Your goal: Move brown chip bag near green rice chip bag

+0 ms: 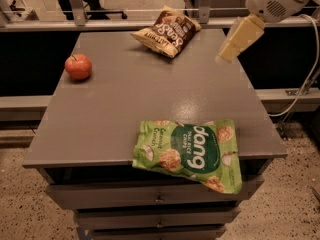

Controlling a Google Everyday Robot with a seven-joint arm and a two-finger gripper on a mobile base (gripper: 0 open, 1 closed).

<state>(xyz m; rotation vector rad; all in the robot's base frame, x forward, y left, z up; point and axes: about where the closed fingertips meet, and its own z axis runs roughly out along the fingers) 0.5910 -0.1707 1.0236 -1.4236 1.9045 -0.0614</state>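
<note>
**A:** Where's the brown chip bag?

**B:** I see the brown chip bag (167,31) lying at the far edge of the gray table (125,104), approx. centre. The green rice chip bag (192,151) is well apart from it at the near edge, one corner hanging over the front.

**A:** And the gripper?

**B:** The gripper (223,58) hangs above the far rt side, near the brown bag but not touching it. Can't tell its grip state. A red apple (78,66) sits far left.
</note>
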